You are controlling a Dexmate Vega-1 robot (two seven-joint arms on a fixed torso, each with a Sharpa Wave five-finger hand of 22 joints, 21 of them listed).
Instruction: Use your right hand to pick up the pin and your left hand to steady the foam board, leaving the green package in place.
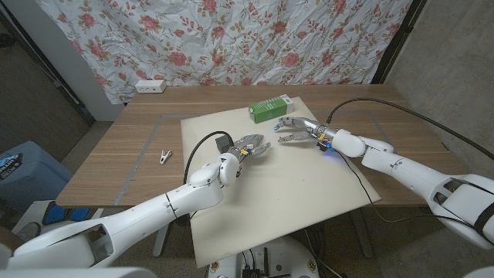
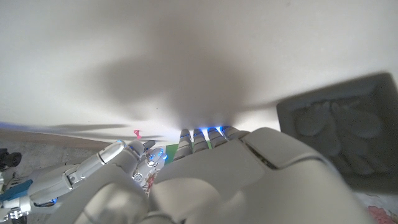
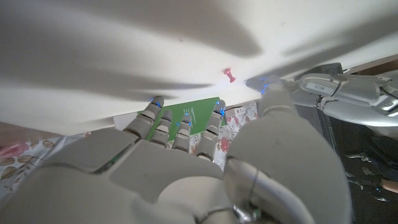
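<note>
Wooden table (image 1: 131, 147) under a floral curtain (image 1: 231, 38); white foam board (image 1: 270, 201) lies on it, both hands over the board.
I see my left hand (image 1: 252, 147) spread on the board, fingers apart, holding nothing. My right hand (image 1: 295, 130) hovers nearby, fingers loosely parted and empty. A small red pin (image 3: 229, 75) stands on the board between the two hands. A green package (image 1: 270, 109) sits at the board's far edge, just beyond my right hand; its print is too small to read. I also note a clip (image 1: 165, 157) on the bare table and a white power strip (image 1: 150, 86) at the back.
</note>
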